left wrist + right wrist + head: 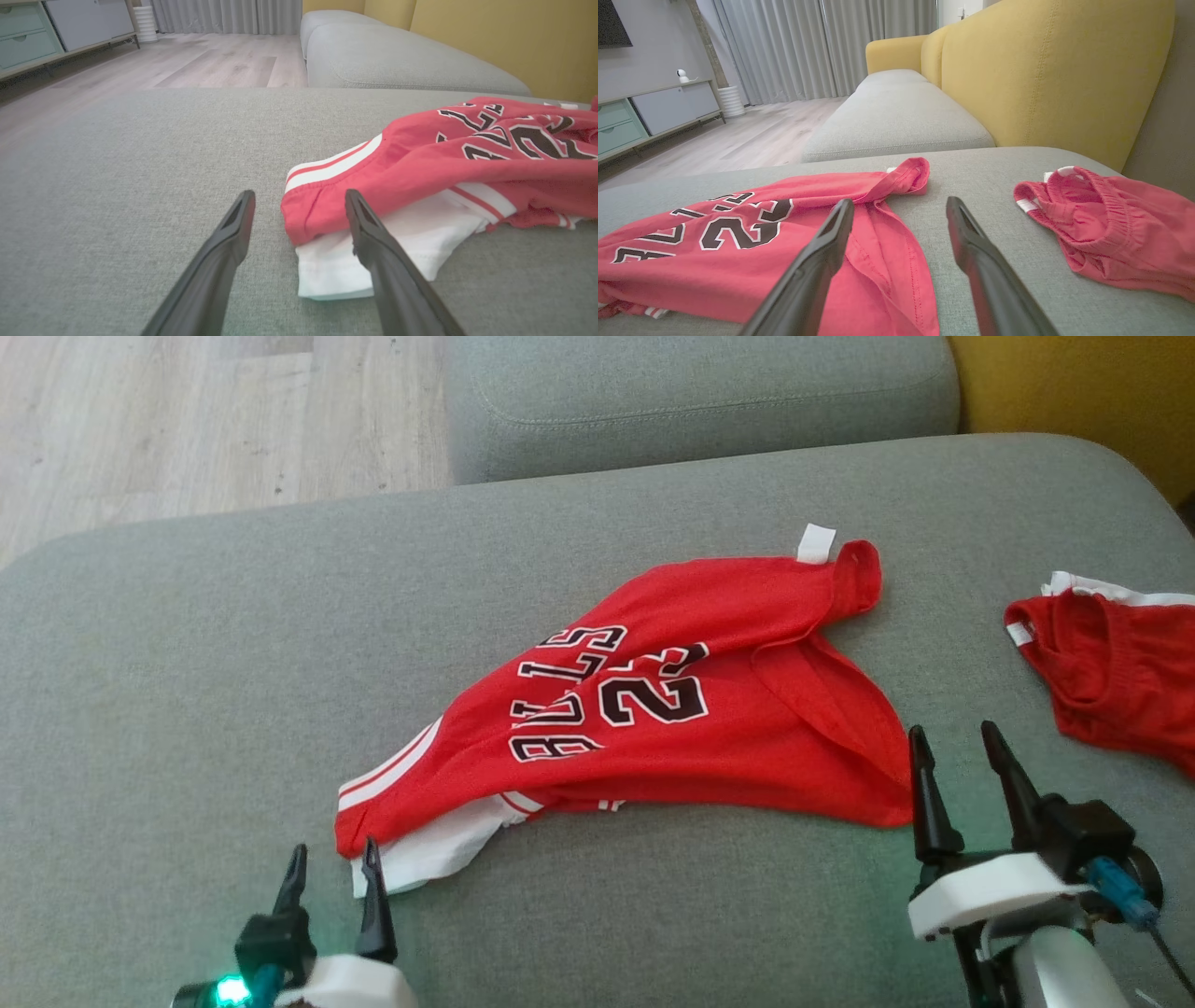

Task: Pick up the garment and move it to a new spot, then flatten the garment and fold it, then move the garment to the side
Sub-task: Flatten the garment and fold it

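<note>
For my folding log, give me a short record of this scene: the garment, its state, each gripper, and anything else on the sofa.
Garment: red jersey, bunched and creased, lettering facing up
Surface: grey sofa cushion
Left gripper: open, at the jersey's striped, white-trimmed corner, holding nothing
Right gripper: open, at the jersey's right end, holding nothing
Other item: red shorts, apart from the jersey, further right
Fold: not yet done
</note>
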{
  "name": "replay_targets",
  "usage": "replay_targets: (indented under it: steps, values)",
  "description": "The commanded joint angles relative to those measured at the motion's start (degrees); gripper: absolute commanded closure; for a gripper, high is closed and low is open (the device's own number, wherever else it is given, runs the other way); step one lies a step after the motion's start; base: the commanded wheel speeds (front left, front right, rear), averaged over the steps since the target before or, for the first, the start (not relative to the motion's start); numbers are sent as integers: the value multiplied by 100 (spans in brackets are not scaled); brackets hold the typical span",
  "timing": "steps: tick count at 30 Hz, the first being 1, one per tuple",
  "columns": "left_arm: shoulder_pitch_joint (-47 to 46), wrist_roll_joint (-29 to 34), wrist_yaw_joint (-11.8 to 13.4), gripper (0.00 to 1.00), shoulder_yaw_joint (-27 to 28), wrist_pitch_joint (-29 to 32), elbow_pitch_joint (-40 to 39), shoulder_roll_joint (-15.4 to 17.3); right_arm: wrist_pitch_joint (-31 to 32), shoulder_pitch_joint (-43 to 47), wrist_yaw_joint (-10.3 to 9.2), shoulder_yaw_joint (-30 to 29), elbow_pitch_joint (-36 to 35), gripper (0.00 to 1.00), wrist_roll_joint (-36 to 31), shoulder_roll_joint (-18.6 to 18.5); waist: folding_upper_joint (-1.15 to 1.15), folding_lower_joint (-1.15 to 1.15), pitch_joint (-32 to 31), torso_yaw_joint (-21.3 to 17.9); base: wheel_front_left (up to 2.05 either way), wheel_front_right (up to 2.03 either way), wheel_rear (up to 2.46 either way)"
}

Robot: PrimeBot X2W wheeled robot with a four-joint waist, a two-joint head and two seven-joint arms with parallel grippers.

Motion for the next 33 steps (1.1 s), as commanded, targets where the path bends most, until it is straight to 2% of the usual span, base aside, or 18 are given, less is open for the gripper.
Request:
replay_targets:
  steps: [1, 11, 19, 24, 28, 33]
  values:
    - [-41, 167, 27, 0, 216, -31, -217, 52, -62, -89, -4, 161, -182, 0, 20, -27, 0, 0, -8, 9, 0, 0, 0]
    - [114, 168, 6, 0, 210, -31, -307, 52, -62, -60, -4, 294, -19, 0, -71, -27, 0, 0, -1, 16, 0, 0, 0]
    - [-27, -436, -319, 0, 30, -31, 113, 52, -62, -97, -4, 490, 195, 0, -86, -27, 0, 0, 114, -42, 0, 0, 0]
    - [-266, -786, -392, 0, 1, -31, 473, 52, -62, -187, -4, 449, 228, 0, -174, -27, 0, 0, 262, -133, 0, 0, 0]
    - [-429, -1145, -547, 0, -9, -31, 679, 52, -62, -242, -4, 384, 261, 0, -237, -27, 0, 0, 351, -196, 0, 0, 0]
    - [-491, -1298, -676, 0, -208, -31, 948, 52, -62, -267, -4, 326, 321, 0, -274, -27, 0, 0, 398, -238, 0, 0, 0]
